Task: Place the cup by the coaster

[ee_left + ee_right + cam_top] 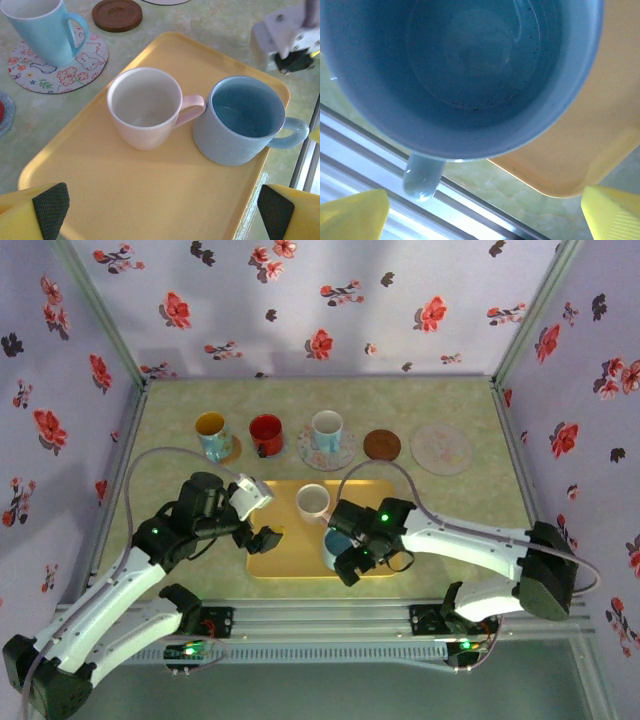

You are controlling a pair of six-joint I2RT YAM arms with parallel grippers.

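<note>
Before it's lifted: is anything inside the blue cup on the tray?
The blue cup looks empty: bare glazed bottom, a few dark specks. The yellow tray beneath it is mostly bare.

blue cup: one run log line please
blue cup: upright on yellow tray | right gripper: above cup, jaws open | left gripper: jaws open | brown coaster: bare
</note>
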